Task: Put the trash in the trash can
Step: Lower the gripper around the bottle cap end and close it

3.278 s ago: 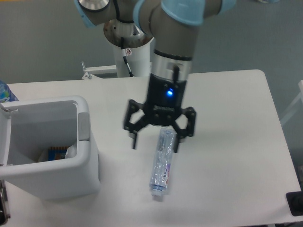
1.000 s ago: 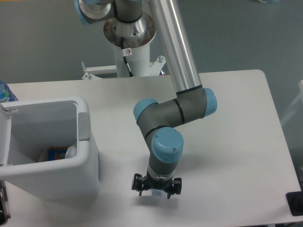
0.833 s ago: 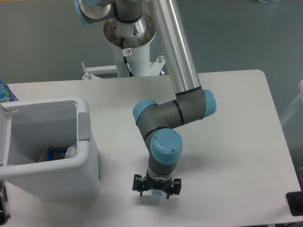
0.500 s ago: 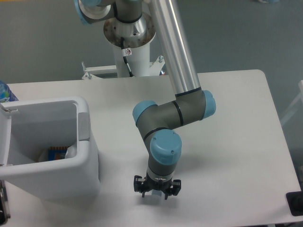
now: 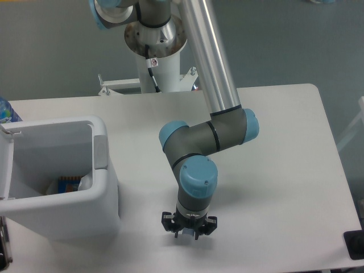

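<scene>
My gripper [image 5: 187,232] points straight down at the table's front edge, right of the trash can [image 5: 101,149]. Its jaws are drawn in around the crushed clear plastic bottle [image 5: 186,232]. Only a pale sliver of that trash shows between the fingers [image 5: 166,222]; the wrist hides the remainder. The trash can is a large white bin with a thick rim, standing open at the left. Inside it lies a small flat packet [image 5: 69,185] with a printed label.
The robot's white base column [image 5: 156,54] stands at the back of the table. A blue-topped object [image 5: 5,111] shows at the far left edge behind the bin. A black item [image 5: 354,244] sits off the table's right front corner.
The arm came down from above the lying bottle to the table's front edge. Over the last second the jaws narrowed around the bottle and the wrist shifted slightly.
</scene>
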